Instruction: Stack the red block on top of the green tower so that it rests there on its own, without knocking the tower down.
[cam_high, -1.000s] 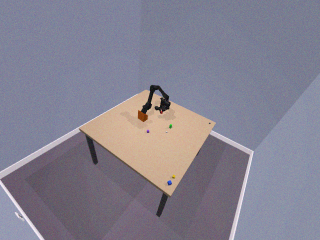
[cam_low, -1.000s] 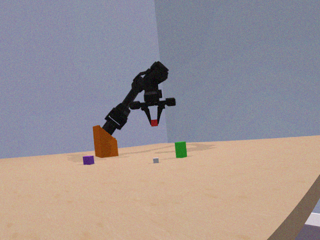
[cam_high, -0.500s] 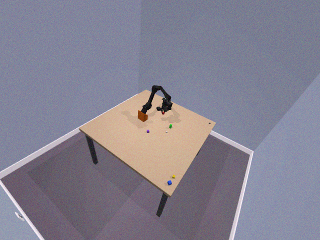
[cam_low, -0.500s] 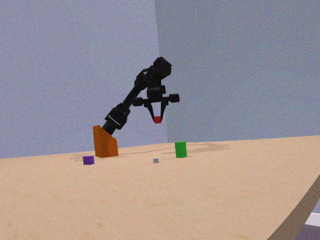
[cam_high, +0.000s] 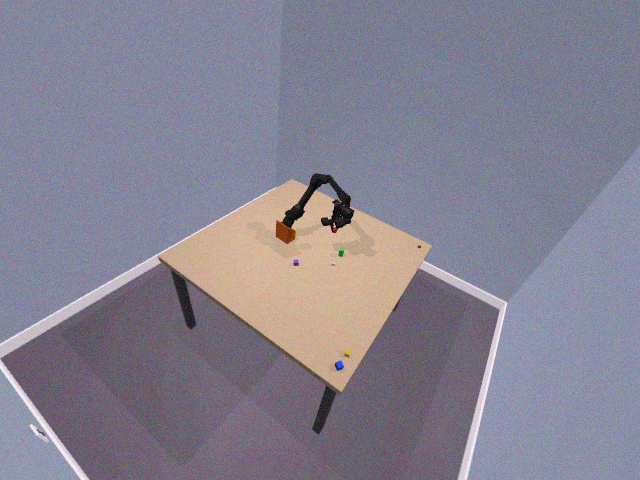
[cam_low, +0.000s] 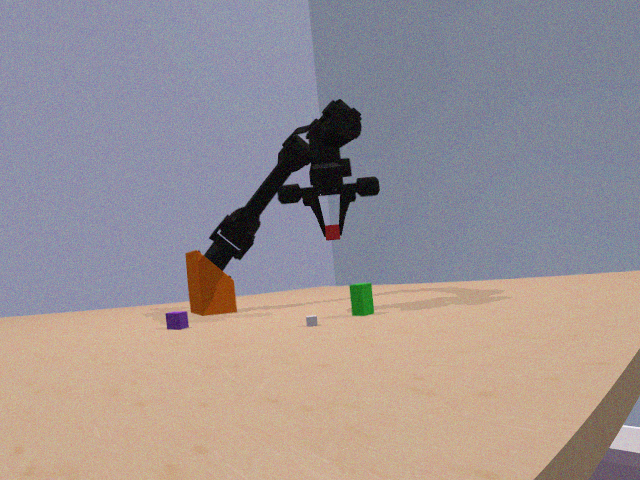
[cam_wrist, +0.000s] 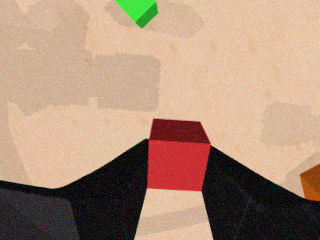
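The red block (cam_high: 334, 229) (cam_low: 332, 232) (cam_wrist: 178, 165) is held between the fingertips of my gripper (cam_low: 332, 231) (cam_wrist: 175, 148), high above the table. The gripper is shut on it and points down. The green tower (cam_high: 341, 252) (cam_low: 361, 299) (cam_wrist: 138, 10) stands upright on the table, with nothing on top. In the exterior view it is below and to the right of the red block. In the wrist view only part of it shows, at the top edge, ahead of the block and a little to the left.
A small white cube (cam_high: 333, 264) (cam_low: 311, 320) lies near the tower. A purple block (cam_high: 296, 262) (cam_low: 176, 320) lies farther left, near the orange arm base (cam_high: 285, 232) (cam_low: 209, 289). Yellow (cam_high: 347, 353) and blue (cam_high: 339, 365) blocks lie by the table's near corner. A dark object (cam_high: 419, 246) lies at the right corner.
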